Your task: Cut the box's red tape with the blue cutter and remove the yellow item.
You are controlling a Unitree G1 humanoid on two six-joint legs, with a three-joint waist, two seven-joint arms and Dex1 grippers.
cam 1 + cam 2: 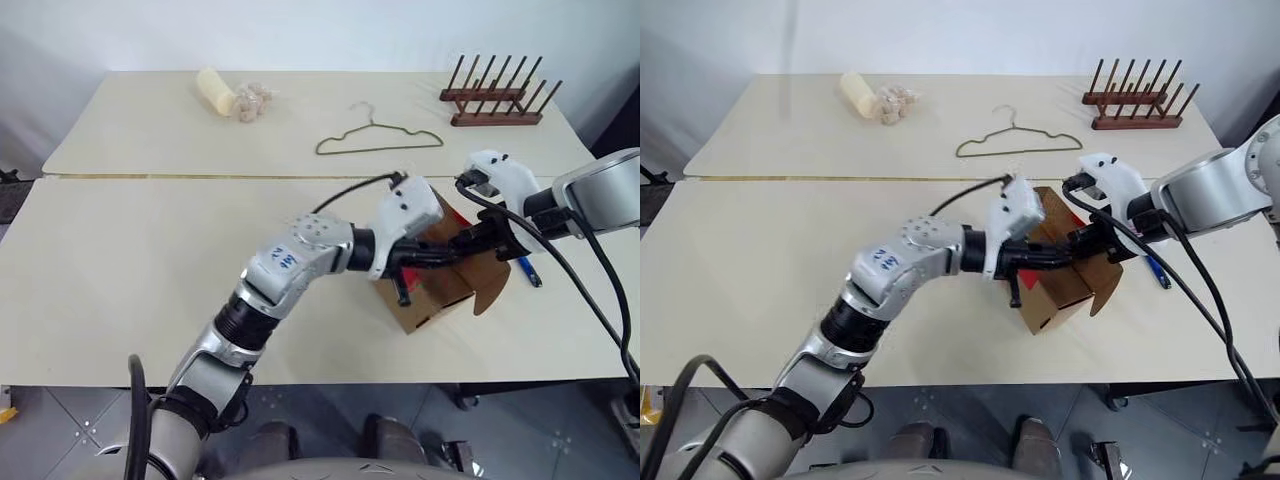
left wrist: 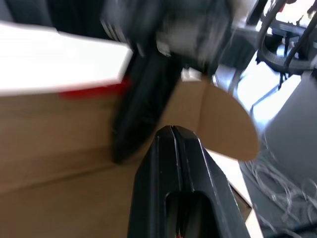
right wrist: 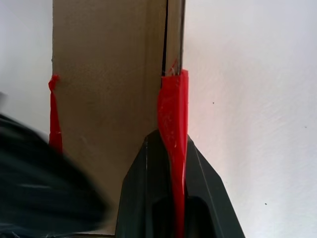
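Observation:
The box [image 1: 440, 290] sits on the near table, right of centre, with its flaps standing open and a rounded tuck flap [image 1: 490, 285] hanging out. My right gripper [image 3: 171, 136] is shut on a flap edge that carries a strip of red tape [image 3: 173, 109]. My left gripper [image 2: 172, 130] is shut and empty, its tip against the cardboard just below the right gripper [image 1: 470, 240]. The blue cutter [image 1: 530, 272] lies on the table right of the box, held by neither gripper. The yellow item is hidden.
A wire hanger [image 1: 378, 140] lies on the far table behind the box. A wooden peg rack [image 1: 497, 95] stands at the back right, and a pale yellow roll [image 1: 215, 90] with a crumpled lump [image 1: 252, 100] at the back left. A seam [image 1: 200, 178] joins the two tables.

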